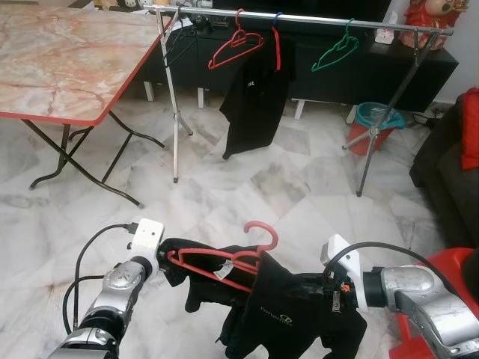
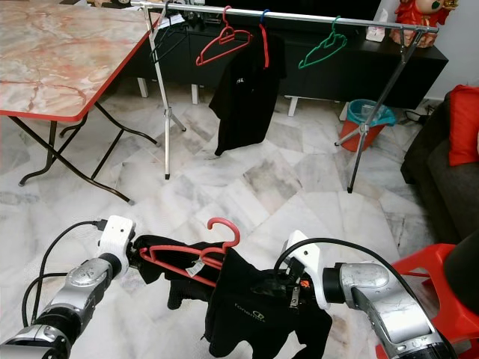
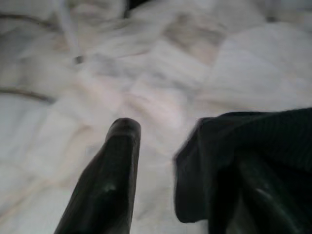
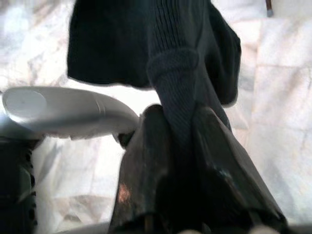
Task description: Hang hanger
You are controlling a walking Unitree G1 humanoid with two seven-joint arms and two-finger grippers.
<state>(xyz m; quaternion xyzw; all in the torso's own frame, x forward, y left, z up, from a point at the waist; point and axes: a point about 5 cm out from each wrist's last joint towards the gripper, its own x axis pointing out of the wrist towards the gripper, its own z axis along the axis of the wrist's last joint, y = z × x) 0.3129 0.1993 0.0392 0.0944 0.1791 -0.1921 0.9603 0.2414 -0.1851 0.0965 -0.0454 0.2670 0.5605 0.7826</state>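
The silver metal clothes rail (image 1: 299, 16) is standing far across the marble floor. Near the robot, the black garment (image 1: 288, 310) is only partly on the red plastic hanger (image 1: 224, 262) — right gripper (image 4: 181, 141) pinching its fabric, left gripper (image 3: 185, 161) spread wide at its left end.

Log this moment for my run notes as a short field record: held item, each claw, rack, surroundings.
held: black shirt only partly on a red hanger, between both arms
left claw: at hanger's end, fabric over one finger
right claw: shut on shirt
rack: ahead, with a hung black shirt, red and green hangers
nearby: table on the left
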